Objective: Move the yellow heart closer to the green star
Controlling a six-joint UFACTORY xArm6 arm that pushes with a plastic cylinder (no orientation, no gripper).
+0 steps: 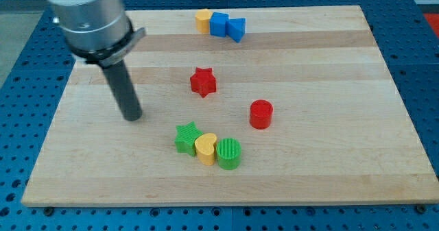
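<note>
Yellow heart (205, 147) touches green star (186, 136); task appears complete. My tip (132, 116), lacking fingers, holds nothing, standing apart at the view's left. Next: withdraw.

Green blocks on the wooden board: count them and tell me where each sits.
2. The green star block is near the view's bottom centre; the green cylinder block lies to its right, with the yellow heart block between them. None seems hidden.

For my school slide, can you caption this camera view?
My tip rests left of the green star, which already touches the yellow heart.
</note>
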